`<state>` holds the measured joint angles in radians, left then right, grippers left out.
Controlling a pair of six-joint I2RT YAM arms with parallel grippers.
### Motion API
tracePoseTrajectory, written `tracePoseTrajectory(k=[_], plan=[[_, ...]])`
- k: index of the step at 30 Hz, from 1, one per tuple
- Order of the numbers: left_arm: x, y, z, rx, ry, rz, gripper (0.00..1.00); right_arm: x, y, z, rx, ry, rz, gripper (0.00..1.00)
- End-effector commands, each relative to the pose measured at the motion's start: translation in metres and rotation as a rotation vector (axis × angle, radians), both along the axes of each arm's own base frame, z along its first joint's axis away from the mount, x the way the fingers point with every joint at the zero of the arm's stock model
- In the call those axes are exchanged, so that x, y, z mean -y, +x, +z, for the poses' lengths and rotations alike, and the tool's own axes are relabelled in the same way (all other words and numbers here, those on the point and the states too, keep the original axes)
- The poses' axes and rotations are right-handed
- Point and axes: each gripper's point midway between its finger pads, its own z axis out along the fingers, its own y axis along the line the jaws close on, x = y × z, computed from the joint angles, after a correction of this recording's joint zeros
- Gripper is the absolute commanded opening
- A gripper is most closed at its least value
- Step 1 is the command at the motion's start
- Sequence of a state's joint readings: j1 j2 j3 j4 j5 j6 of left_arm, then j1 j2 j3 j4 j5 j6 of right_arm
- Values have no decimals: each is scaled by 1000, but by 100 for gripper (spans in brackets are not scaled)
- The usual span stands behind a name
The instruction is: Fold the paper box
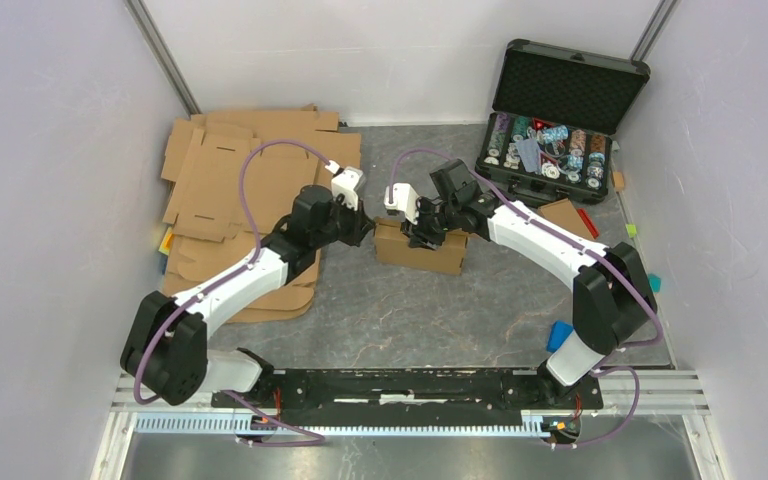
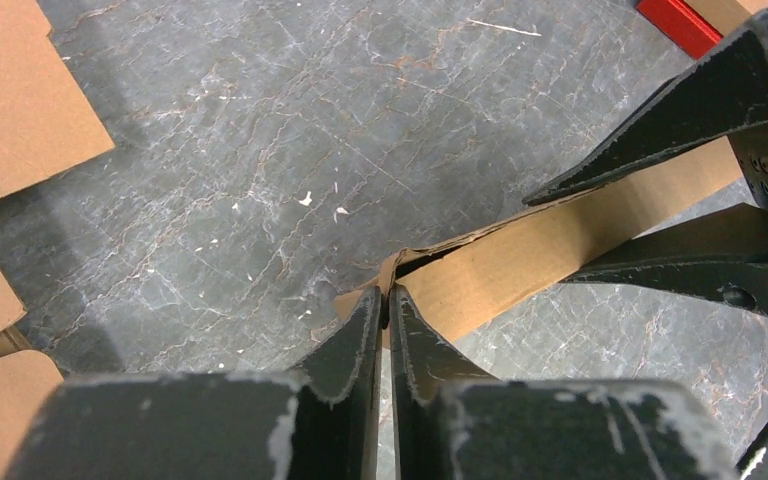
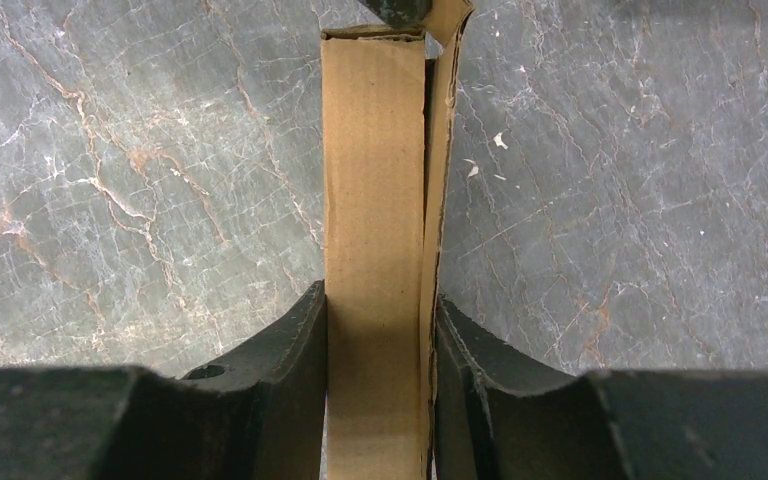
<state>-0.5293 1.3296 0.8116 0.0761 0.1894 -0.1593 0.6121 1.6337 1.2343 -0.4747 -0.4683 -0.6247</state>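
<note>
The left fingers [image 2: 358,335] pinch a flap of the paper box [image 1: 440,258] at 9 o'clock; the right fingers [image 3: 295,345] clamp its 12 o'clock wall.

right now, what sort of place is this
Probably a robot test cell: plain white walls enclose a grey marbled table, with stacked flat cardboard blanks and an open case of poker chips.

Your tabletop [image 1: 390,310]: grey, veined like stone. Far left, 1 loose pile of flat cardboard blanks [image 1: 230,190]. Far right, 1 open black case [image 1: 560,110] of chips. Centre, the paper box [image 1: 420,248] stands on it. Right edge: 1 blue block [image 1: 558,335], 1 red strip [image 1: 587,222].
</note>
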Motion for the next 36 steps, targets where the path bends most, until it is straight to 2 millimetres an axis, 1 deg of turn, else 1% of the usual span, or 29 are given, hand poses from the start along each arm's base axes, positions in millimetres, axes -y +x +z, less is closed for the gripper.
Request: tracePoseTrajectory(k=[1, 9, 14, 17, 18, 19, 20, 28, 31, 36], plan=[[8, 4, 29, 60, -40, -19, 10, 2, 1, -6, -29, -25, -15, 33], [10, 2, 36, 51, -58, -8, 7, 2, 2, -6, -30, -25, -16, 33], [13, 2, 32, -13, -75, 11, 4, 1, 4, -6, -31, -26, -22, 32], [13, 3, 32, -40, -88, 34, 2, 1, 4, -6, -32, -29, -27, 32], [13, 5, 35, -39, -94, 44, 2, 1, 4, -7, -34, -30, -28, 32], [12, 3, 31, -64, -86, 52, 2, 1, 4, -6, -33, -28, -27, 32], [12, 3, 31, -75, -87, 56, 2, 1, 5, -7, -35, -29, -28, 32], [19, 6, 33, -159, -106, 76, 2, 1, 5, -7, -35, -30, -28, 32], [21, 5, 30, -186, -103, 72, 2, 0, 5, -7, -36, -29, -27, 32], [18, 2, 23, -207, -108, 103, 2, 0, 5, -7, -36, -28, -30, 32]])
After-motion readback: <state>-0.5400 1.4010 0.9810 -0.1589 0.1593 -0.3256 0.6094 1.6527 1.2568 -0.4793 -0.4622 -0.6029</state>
